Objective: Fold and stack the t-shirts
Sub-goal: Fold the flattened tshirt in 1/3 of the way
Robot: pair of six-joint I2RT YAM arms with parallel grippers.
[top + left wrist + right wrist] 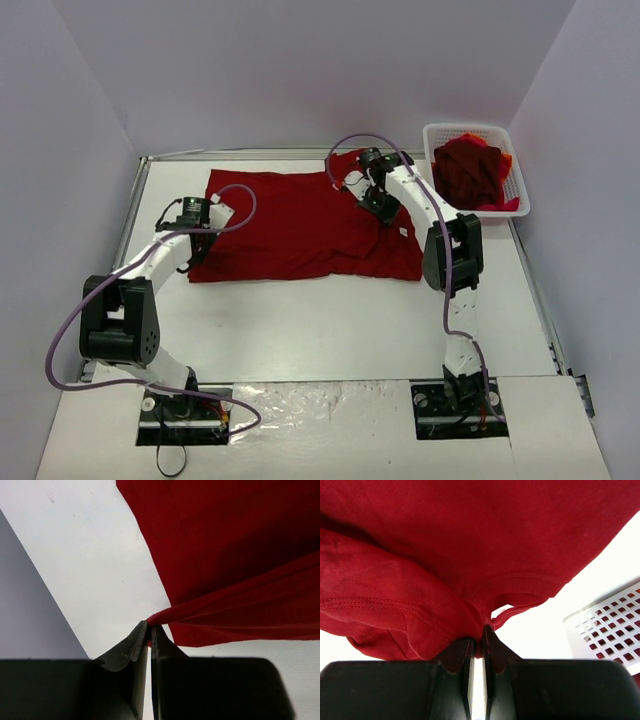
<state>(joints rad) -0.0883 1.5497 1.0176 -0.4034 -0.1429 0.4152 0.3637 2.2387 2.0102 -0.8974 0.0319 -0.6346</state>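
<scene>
White mesh basket (470,128) sits at the table's (330,320) 2 o'clock, stuffed with a heap of t-shirts (470,170), mostly dark red with some red-orange peeking out. One dark red t-shirt (290,225) lies spread around 12 o'clock. Left gripper (149,628) pinches its 9 o'clock edge, and right gripper (481,630) is clamped on bunched cloth near 2 o'clock.

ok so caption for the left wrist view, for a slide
Left hand shut on the edge of the red t-shirt, cloth drawn into a ridge over the white table
</scene>
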